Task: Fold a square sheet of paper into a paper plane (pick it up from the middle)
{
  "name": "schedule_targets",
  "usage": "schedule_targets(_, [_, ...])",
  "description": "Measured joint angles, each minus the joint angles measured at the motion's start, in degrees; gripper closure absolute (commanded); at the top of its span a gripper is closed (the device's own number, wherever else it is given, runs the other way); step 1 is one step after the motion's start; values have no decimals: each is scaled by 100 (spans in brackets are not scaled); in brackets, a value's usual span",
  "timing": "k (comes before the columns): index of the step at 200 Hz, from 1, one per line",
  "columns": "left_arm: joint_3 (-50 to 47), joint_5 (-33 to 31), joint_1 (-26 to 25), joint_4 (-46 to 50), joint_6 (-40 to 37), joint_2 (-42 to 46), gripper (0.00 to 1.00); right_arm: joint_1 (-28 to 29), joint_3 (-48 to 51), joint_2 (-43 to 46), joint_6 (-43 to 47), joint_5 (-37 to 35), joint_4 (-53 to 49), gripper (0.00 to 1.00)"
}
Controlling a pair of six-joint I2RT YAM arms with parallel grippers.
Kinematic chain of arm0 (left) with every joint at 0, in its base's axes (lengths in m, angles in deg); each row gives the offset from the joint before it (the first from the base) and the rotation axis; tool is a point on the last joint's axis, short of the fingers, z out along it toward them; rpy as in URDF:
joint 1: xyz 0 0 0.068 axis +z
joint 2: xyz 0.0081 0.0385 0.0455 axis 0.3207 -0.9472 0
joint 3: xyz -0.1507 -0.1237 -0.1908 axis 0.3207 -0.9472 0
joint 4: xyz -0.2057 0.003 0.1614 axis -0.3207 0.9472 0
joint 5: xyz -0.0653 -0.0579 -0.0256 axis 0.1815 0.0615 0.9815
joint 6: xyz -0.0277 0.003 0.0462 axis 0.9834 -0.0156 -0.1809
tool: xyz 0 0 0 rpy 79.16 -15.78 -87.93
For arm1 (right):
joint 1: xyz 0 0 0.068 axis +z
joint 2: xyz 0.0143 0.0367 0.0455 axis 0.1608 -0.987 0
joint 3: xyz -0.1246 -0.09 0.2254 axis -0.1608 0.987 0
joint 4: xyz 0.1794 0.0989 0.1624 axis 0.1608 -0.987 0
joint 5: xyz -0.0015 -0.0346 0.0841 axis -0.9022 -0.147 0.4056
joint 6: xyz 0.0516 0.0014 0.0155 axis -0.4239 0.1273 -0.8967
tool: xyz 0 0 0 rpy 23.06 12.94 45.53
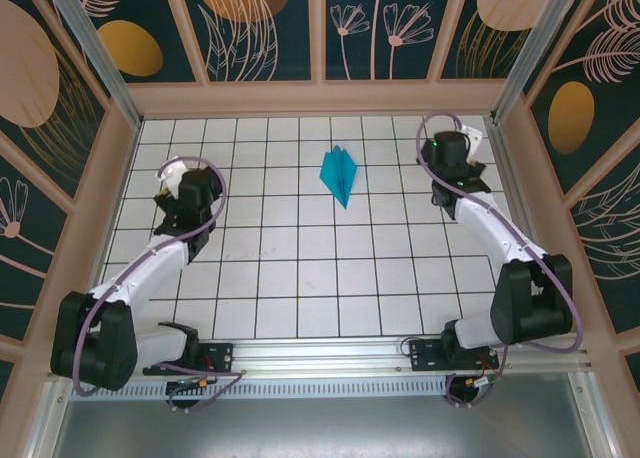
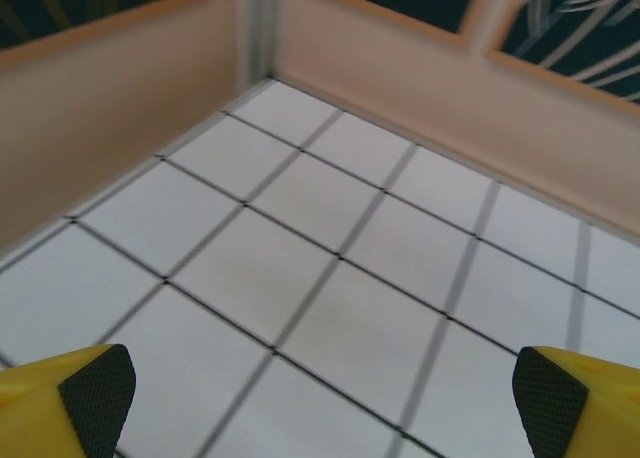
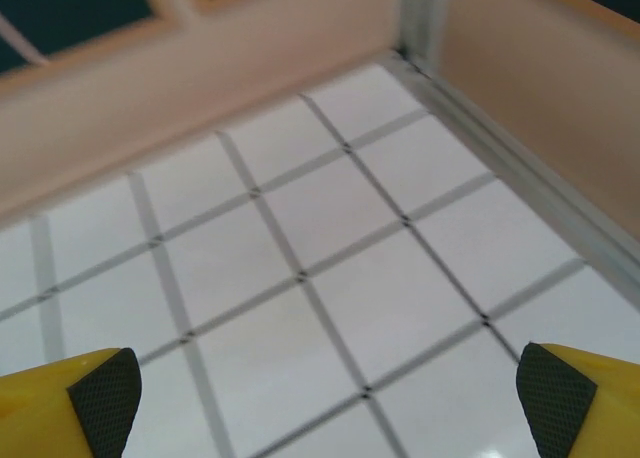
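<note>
the paper plane (image 1: 339,175) lies folded on the counter (image 1: 300,278), toward the far wall and about midway between the two arms, its nose pointing back at you and its wings flat on the white tiles. nothing touches it. your left hand (image 2: 318,403) is spread wide, the black pads (image 2: 98,388) standing at opposite edges of its wrist view with bare tile between them. your right hand (image 3: 325,403) is spread just as wide, its pads (image 3: 105,390) far apart over bare tile near the far right corner, and it pinches nothing.

judging by this, the folding looks done and the step in hand is the retreat. to do it well, keep both hands spread so no pad can catch a wing. draw each arm back along its own side of the counter, well apart from the plane. move slowly: thin paper may slide on a draught or a light brush.
</note>
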Motion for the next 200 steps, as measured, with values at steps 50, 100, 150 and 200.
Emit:
schedule_targets(50, [-1473, -365, 389, -1738, -1054, 68, 2, -977, 2017, 4, 208, -61, 1510, 1])
schedule_targets(100, [-1943, 546, 710, -3687, -1845, -614, 1, -992, 3056, 4, 839, 350, 3567, 1])
schedule_targets(150, [-2041, 1502, 935, -4883, -2245, -1193, 1, -1099, 3626, -278, 1154, 1287, 5383, 1])
schedule_targets(200, [-2256, 2109, 1180, -5613, -2251, -1495, 1, -1099, 3807, -455, 1421, 2020, 6203, 1])
